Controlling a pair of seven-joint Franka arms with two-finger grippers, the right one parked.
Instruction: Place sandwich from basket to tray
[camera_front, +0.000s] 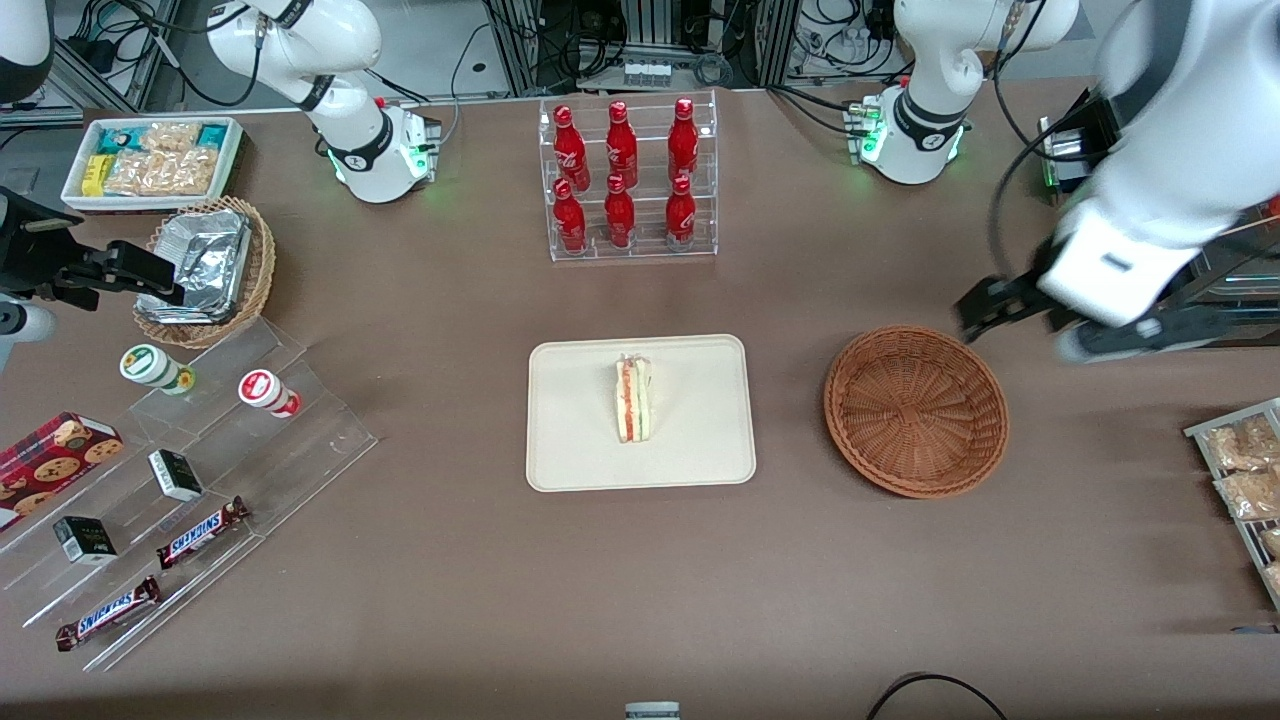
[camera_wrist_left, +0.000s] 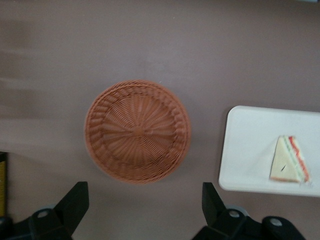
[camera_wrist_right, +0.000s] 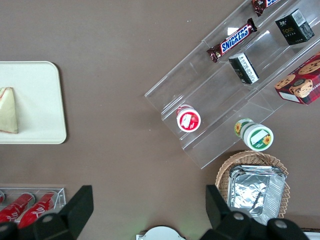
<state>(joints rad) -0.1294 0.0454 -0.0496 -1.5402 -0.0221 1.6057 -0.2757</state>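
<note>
One triangular white-bread sandwich (camera_front: 634, 400) with red and green filling lies on the flat cream-white rectangular tray (camera_front: 580, 440) on the brown counter (camera_front: 640, 600). Beside the tray, toward the working arm's end, sits the round reddish-brown wicker basket (camera_front: 915, 410), nothing in it. Above the counter near the basket hangs the black claw (camera_wrist_left: 145, 207), fingers spread wide, gripping nothing.

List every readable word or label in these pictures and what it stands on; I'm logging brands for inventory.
"SNICKERS": on both chocolate bars on the clear stepped stand.
Red bottles: white script, too small to read.
Small black boxes, cookie box, two cups: print unreadable.
Sandwich, tray, basket: no text.
Claw: open above the basket, unmarked.
</note>
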